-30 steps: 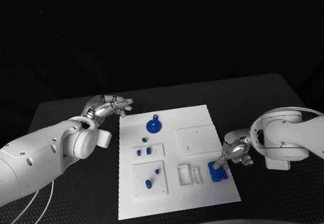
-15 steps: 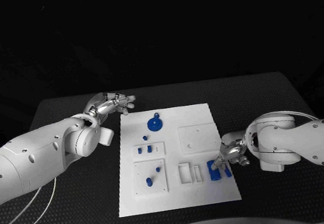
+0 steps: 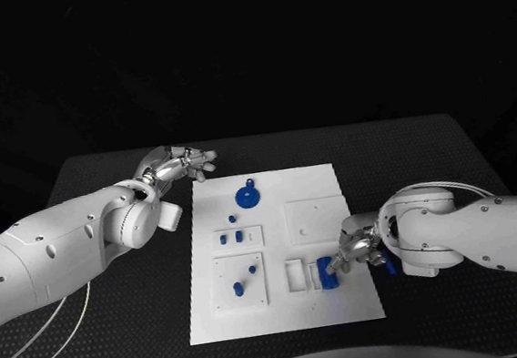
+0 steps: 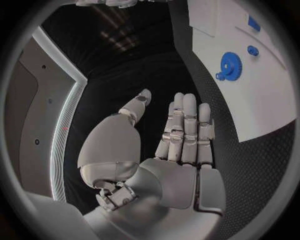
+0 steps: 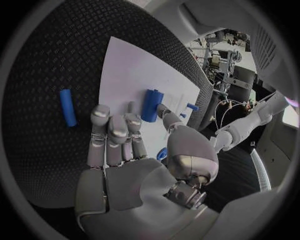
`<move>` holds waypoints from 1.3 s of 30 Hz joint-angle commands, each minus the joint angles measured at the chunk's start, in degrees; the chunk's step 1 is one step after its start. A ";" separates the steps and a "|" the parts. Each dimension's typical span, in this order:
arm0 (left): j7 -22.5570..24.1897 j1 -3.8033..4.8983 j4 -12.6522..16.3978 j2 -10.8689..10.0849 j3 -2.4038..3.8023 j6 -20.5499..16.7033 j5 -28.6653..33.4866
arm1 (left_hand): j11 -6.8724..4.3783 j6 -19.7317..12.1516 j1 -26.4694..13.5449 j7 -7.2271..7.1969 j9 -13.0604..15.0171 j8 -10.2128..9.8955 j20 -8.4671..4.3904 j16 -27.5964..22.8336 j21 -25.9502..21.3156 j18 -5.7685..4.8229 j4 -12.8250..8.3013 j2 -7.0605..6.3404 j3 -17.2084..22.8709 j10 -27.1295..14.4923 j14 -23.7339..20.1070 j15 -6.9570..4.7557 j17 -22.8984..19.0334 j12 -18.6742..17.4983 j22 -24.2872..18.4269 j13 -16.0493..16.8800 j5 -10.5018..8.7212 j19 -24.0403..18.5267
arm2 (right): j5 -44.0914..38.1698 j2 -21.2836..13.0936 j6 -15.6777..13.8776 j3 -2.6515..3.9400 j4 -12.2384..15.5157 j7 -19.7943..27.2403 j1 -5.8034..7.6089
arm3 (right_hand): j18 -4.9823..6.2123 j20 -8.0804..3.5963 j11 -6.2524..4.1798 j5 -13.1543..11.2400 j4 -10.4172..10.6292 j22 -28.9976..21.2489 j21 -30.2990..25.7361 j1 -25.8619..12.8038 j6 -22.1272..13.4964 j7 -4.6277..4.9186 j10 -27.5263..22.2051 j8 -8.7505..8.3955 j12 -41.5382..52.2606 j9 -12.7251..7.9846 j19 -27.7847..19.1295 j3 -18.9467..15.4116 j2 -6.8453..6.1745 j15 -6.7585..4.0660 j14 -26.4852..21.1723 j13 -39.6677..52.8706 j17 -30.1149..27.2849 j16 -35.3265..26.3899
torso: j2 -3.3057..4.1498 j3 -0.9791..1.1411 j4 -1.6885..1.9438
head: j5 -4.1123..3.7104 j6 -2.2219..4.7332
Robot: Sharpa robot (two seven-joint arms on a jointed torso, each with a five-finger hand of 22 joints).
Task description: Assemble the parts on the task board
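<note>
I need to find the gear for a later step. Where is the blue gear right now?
In the head view the blue gear lies at the far end of the white board, toward its left side, just right of the left hand, which does not touch it.

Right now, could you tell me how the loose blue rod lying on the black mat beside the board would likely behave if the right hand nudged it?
The blue rod looks round and straight, so it would probably roll sideways. It seems a stiff moulded part, unlikely to bend. The textured table may slow it. The right hand holds nothing.
</note>
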 commanded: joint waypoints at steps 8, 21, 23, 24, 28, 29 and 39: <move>0.53 0.06 0.27 -0.15 0.04 1.00 0.46 | 0.06 -0.45 -0.65 0.00 -0.06 -0.27 -3.16 -0.24 -0.28 -0.79 0.22 0.11 -0.18 -0.43 -0.45 0.12 0.04 -0.31 -0.08 -0.07 -0.24 -0.38 | -1.65 1.44 -1.66 -0.04 -0.39 0.22 -0.77 | 2.26 -0.06 0.24 0.22 -0.56 0.72 -0.09 -0.79 0.19 0.36 0.35 -0.46 -0.13 0.13 -0.06 -0.11 -0.18 0.01 0.26 0.14 0.07 -0.46 | -0.03 -0.09 -0.03 | 0.21 0.02; 0.22 0.09 0.46 -0.30 0.04 1.09 0.46 | 0.06 -0.47 -0.61 0.00 -0.08 -0.28 -3.16 -0.26 -0.29 -0.76 0.25 0.22 -0.14 -0.44 -0.42 0.12 0.05 -0.31 -0.08 -0.07 -0.21 -0.37 | 0.35 3.34 -1.61 -0.03 -1.62 0.38 -1.92 | 2.26 -0.04 0.22 0.44 -0.79 0.65 -0.20 -1.63 0.22 0.35 0.19 -0.68 -0.55 0.21 -0.04 -0.13 -0.11 -0.01 0.25 0.09 0.06 -0.76 | 0.04 -0.01 0.03 | 0.26 0.07; 0.21 0.09 0.48 -0.34 0.04 1.09 0.46 | 0.06 -0.48 -0.60 0.00 -0.08 -0.29 -3.16 -0.26 -0.30 -0.76 0.25 0.23 -0.14 -0.44 -0.41 0.12 0.06 -0.31 -0.08 -0.07 -0.21 -0.36 | 0.53 3.49 -1.52 -0.04 -1.79 0.37 -2.24 | 2.26 -0.06 0.22 0.57 -1.09 0.65 -0.22 -1.44 0.24 0.35 0.19 -0.74 -0.63 0.25 -0.02 0.10 0.03 -0.01 0.28 0.14 0.11 -0.83 | 0.05 -0.02 0.04 | 0.27 0.07; 0.21 0.10 0.50 -0.36 0.04 1.10 0.46 | 0.06 -0.48 -0.60 0.00 -0.08 -0.29 -3.16 -0.26 -0.30 -0.75 0.25 0.23 -0.13 -0.44 -0.41 0.12 0.06 -0.31 -0.08 -0.07 -0.21 -0.36 | 0.54 3.54 -1.55 -0.04 -1.88 0.43 -2.37 | 2.26 -0.06 0.22 0.62 -1.19 0.65 -0.22 -1.39 0.25 0.35 0.19 -0.76 -0.66 0.26 -0.01 0.17 0.06 -0.01 0.29 0.15 0.12 -0.85 | 0.03 -0.03 0.03 | 0.30 0.04; 0.14 0.11 0.56 -0.41 0.05 1.14 0.46 | 0.05 -0.50 -0.55 0.00 -0.09 -0.30 -3.16 -0.27 -0.30 -0.74 0.23 0.25 -0.12 -0.44 -0.40 0.11 0.06 -0.31 -0.08 -0.08 -0.20 -0.36 | 0.80 3.56 -1.71 -0.04 -2.04 0.50 -2.49 | 2.26 -0.04 0.22 1.12 -1.71 0.64 -0.22 -0.95 0.37 0.36 0.27 -0.86 -0.80 0.35 0.08 0.82 0.44 0.00 0.39 0.28 0.23 -0.98 | 0.02 -0.05 -0.04 | 0.43 0.06; 0.13 0.11 0.57 -0.41 0.05 1.14 0.46 | 0.05 -0.51 -0.52 0.00 -0.09 -0.30 -3.17 -0.27 -0.30 -0.74 0.21 0.25 -0.11 -0.45 -0.39 0.11 0.07 -0.31 -0.08 -0.08 -0.20 -0.36 | 0.85 3.53 -1.86 -0.04 -2.04 0.49 -2.49 | 2.26 -0.03 0.23 1.20 -1.79 0.64 -0.22 -0.85 0.39 0.35 0.30 -0.88 -0.82 0.37 0.11 0.98 0.52 0.00 0.41 0.32 0.25 -1.01 | 0.02 -0.03 -0.06 | 0.45 0.06; 0.01 0.17 0.66 -0.55 0.05 1.06 0.46 | 0.05 -0.52 -0.29 0.00 -0.11 -0.30 -3.17 -0.29 -0.30 -0.71 0.12 0.35 -0.04 -0.45 -0.35 0.10 0.10 -0.30 -0.08 -0.08 -0.13 -0.34 | 3.45 2.19 -3.92 -0.03 -1.44 0.62 -2.45 | 2.26 0.44 0.20 -1.07 -0.08 0.58 -0.17 1.66 1.46 0.22 1.00 -1.20 -1.64 0.81 0.75 8.14 -0.31 0.01 0.96 0.76 0.77 -1.59 | 0.01 -0.04 -0.08 | 0.65 0.17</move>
